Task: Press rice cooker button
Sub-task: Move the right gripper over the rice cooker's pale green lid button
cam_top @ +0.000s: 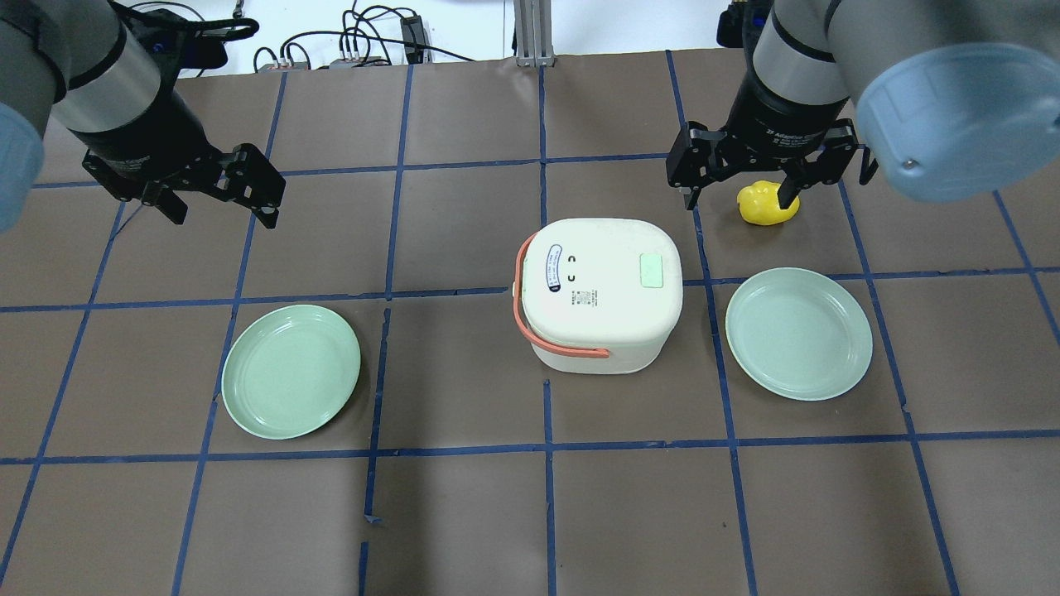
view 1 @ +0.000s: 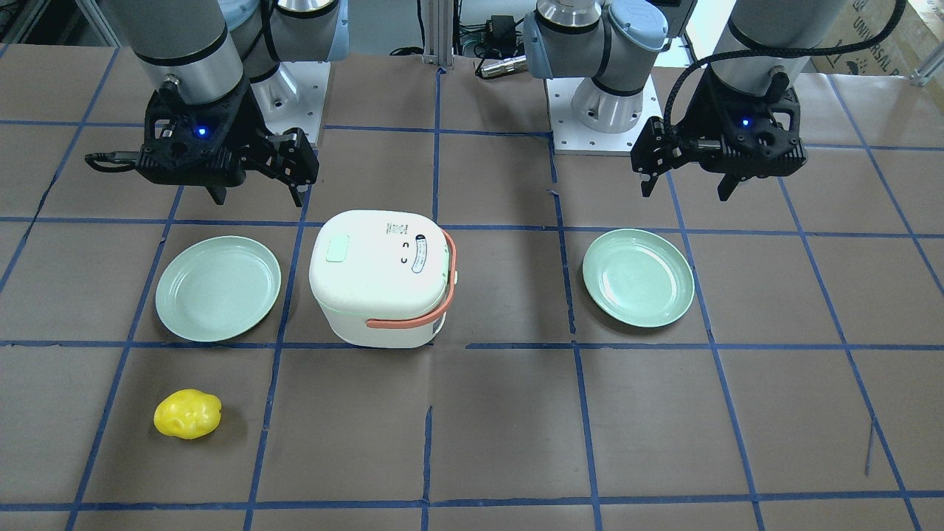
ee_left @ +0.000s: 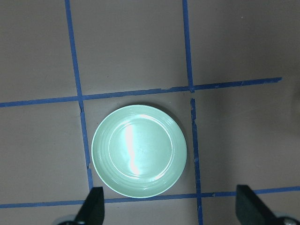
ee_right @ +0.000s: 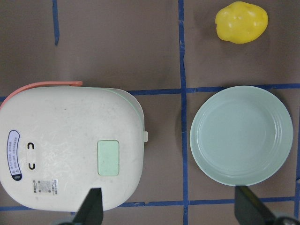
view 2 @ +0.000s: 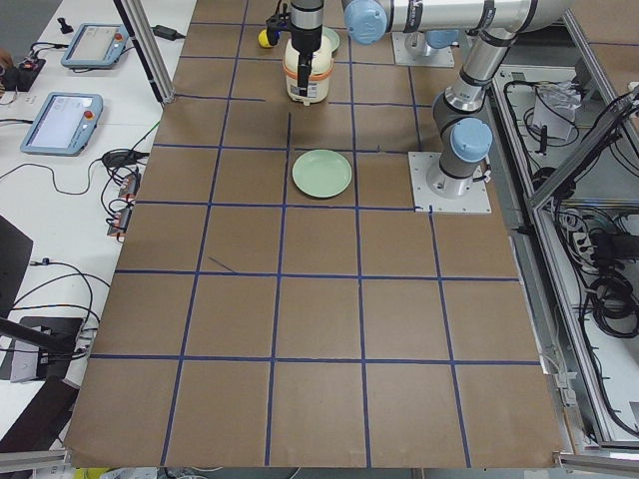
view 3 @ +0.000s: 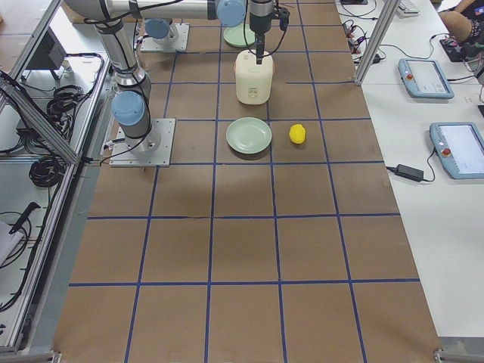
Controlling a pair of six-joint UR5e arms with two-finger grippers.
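Well, rice cooker [cam_top: 600,294] untouched, both jaws spread

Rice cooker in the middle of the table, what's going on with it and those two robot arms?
Nothing is being handled yet. The rice cooker sits closed between a left plate and a right plate, both empty. The green button on its lid is untouched. The left gripper and the right gripper both hang open above the table, holding nothing. The right one is nearer the button. A yellow fruit lies apart on the table.
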